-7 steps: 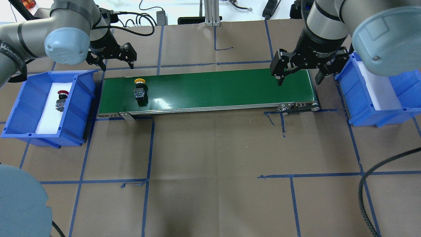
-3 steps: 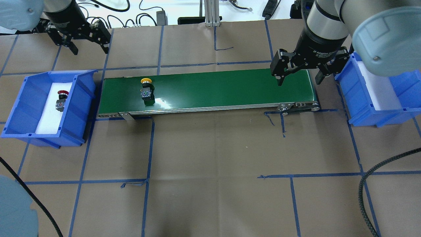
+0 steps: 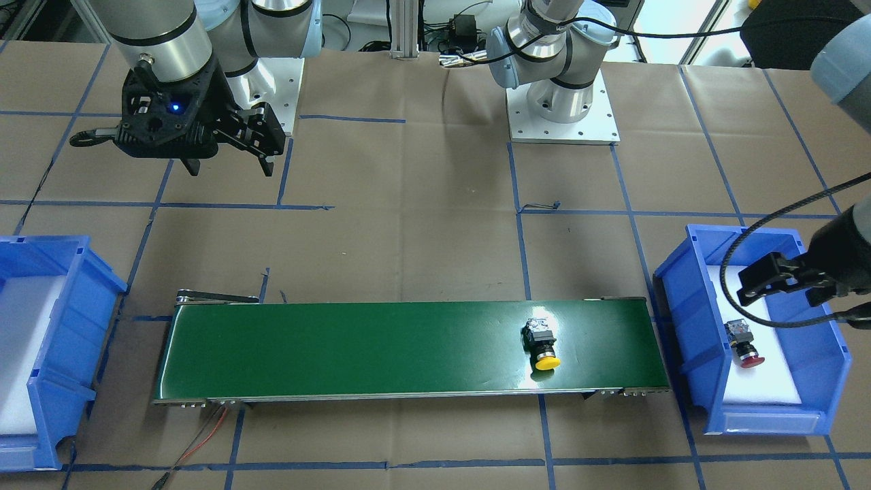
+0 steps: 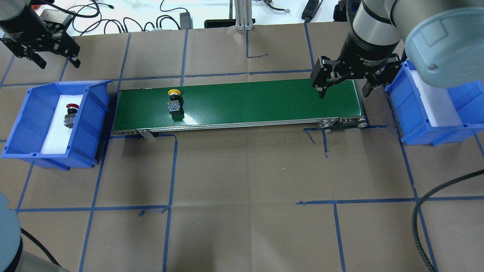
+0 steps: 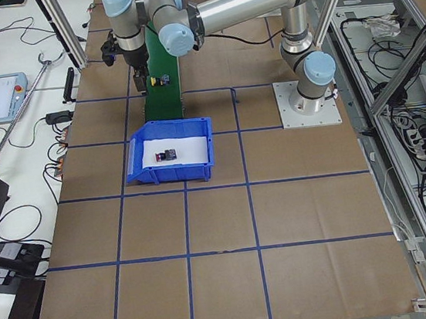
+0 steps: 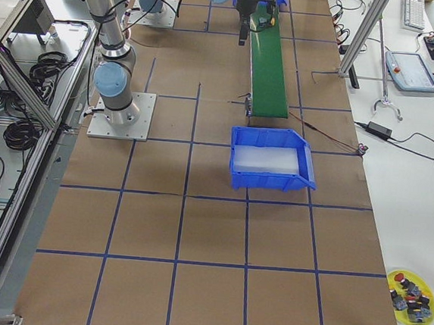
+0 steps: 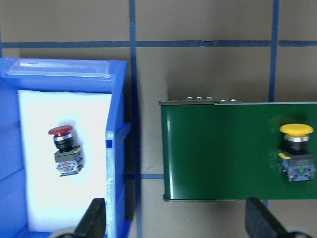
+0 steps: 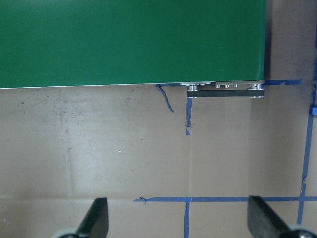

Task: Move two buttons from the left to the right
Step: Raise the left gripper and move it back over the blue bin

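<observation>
A yellow-capped button (image 4: 174, 102) lies on its side on the green conveyor belt (image 4: 245, 100), near the belt's left end. It also shows in the front view (image 3: 541, 346) and the left wrist view (image 7: 296, 151). A red-capped button (image 4: 70, 114) lies on white foam in the left blue bin (image 4: 22, 113). My left gripper (image 4: 58, 63) is open and empty, up above the gap between that bin and the belt. My right gripper (image 4: 343, 92) is open and empty, above the table in front of the belt's right part.
A second blue bin (image 4: 412, 113) with white foam stands just right of the belt. A black braided cable (image 4: 419, 211) lies at the front right. Blue tape lines cross the brown paper table cover. Cables and gear lie at the table's far edge.
My left gripper has swung left, away from the belt's left end to above the gap beside the left bin. The yellow button has ridden the belt a little to the right. My right arm is still.
</observation>
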Action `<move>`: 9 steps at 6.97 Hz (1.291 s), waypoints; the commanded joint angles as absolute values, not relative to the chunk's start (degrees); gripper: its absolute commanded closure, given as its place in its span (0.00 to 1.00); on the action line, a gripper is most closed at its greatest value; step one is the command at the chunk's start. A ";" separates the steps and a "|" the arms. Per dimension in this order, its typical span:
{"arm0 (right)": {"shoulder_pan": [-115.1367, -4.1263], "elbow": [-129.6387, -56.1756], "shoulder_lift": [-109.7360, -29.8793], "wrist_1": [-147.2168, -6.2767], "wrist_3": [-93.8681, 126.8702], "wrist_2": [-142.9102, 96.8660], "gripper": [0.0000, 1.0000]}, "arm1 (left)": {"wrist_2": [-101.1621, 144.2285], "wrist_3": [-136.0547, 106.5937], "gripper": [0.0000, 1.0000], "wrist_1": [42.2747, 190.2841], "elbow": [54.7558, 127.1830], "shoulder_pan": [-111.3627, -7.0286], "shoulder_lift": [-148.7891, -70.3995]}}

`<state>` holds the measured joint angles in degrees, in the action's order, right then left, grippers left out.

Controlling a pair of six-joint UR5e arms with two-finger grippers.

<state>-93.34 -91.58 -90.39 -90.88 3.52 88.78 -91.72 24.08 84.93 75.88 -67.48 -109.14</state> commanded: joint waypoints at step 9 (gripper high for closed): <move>-93.34 -91.58 -90.26 -90.97 3.52 88.77 0.00 | -91.41 33.05 0.00 57.87 92.87 -59.59 -115.93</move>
<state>-93.34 -91.58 -90.28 -90.96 3.52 88.75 -91.40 33.11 63.27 88.53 -59.64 -115.89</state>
